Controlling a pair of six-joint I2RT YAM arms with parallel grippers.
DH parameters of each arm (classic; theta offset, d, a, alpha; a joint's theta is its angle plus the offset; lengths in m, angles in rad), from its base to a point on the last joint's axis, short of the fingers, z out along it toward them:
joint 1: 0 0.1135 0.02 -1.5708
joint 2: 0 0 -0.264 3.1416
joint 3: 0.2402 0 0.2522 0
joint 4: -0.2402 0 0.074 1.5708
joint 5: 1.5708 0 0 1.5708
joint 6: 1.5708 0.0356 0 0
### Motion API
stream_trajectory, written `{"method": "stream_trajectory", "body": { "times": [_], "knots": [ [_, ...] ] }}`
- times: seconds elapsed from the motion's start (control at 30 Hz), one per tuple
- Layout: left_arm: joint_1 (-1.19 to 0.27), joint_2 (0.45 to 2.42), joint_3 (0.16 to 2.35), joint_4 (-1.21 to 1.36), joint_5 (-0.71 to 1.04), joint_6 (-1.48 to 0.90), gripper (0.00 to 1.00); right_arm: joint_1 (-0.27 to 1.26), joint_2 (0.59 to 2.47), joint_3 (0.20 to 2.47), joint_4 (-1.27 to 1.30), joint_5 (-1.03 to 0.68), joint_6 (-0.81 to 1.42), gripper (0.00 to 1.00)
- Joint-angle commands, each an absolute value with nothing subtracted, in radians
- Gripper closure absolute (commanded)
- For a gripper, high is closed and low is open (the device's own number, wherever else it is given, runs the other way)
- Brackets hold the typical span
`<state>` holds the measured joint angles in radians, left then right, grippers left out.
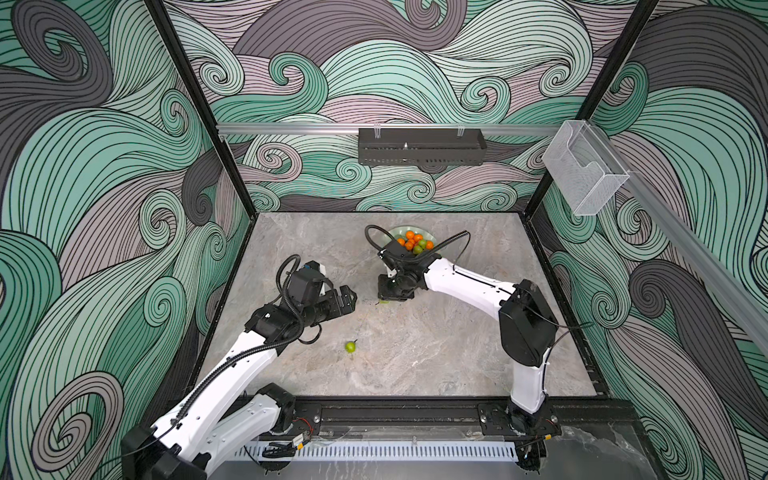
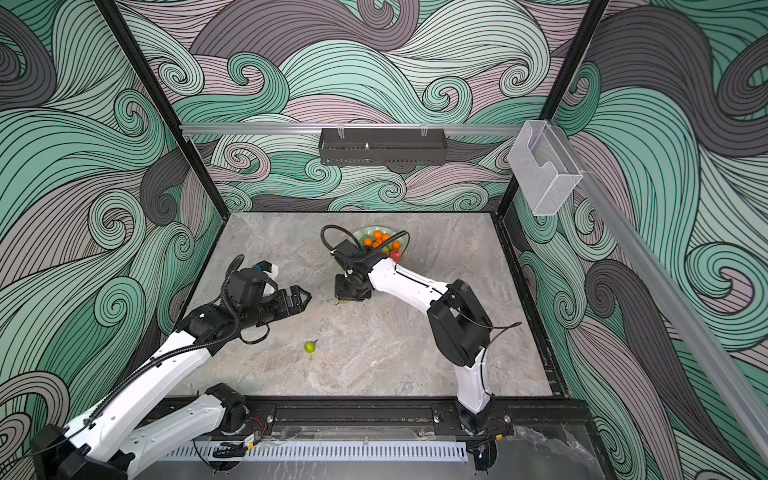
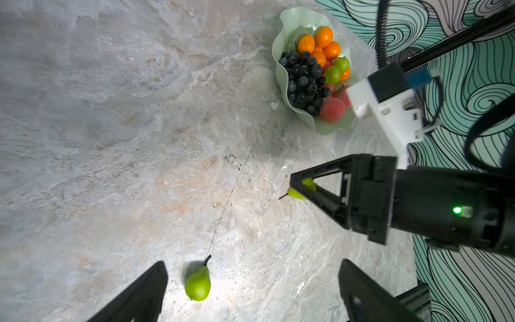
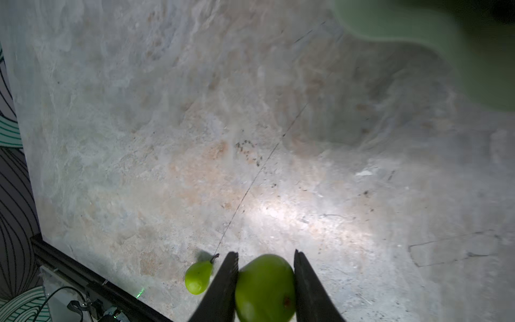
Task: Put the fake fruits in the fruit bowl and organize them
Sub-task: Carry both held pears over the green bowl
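Right jaws seemingly snug around pear (image 4: 264, 287)

In both top views you get only a green sliver of the held pear (image 1: 383, 302); the right pincer (image 1: 392, 294) covers the rest. That arm's wrist and cable hide the near side of the fruit bowl (image 1: 399, 230), grape bunch (image 3: 303, 80) included. From the right wrist, your bowl is a blurred pale-green mass cut by the frame, and the pear's lower end runs off the edge. From the left wrist, the left pincer (image 3: 253, 263) shows its tips only.
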<state>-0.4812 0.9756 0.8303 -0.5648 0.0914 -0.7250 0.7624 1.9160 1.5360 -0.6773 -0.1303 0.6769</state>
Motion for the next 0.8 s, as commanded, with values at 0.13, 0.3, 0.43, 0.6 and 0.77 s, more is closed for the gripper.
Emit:
{"method": "stream_trajectory", "body": {
  "times": [0.13, 0.3, 0.43, 0.6, 0.77],
  "knots": [
    [-0.499, 1.16, 0.985, -0.443, 0.169, -0.697, 0.01, 0.617, 1.835, 1.518, -0.692, -0.118, 0.62, 0.68],
    [-0.508, 1.294, 1.076, -0.396, 0.183, -0.673, 0.01, 0.525, 1.847, 1.557, -0.695, -0.115, 0.587, 0.68],
    [-0.511, 1.387, 1.153, -0.375, 0.193, -0.657, 0.02, 0.471, 1.889, 1.614, -0.704, -0.116, 0.568, 0.69],
    [-0.511, 1.504, 1.24, -0.358, 0.209, -0.639, 0.01, 0.434, 1.974, 1.719, -0.715, -0.11, 0.525, 0.69],
    [-0.511, 1.582, 1.304, -0.35, 0.216, -0.624, 0.01, 0.416, 2.071, 1.838, -0.724, -0.113, 0.491, 0.69]
  ]
}}
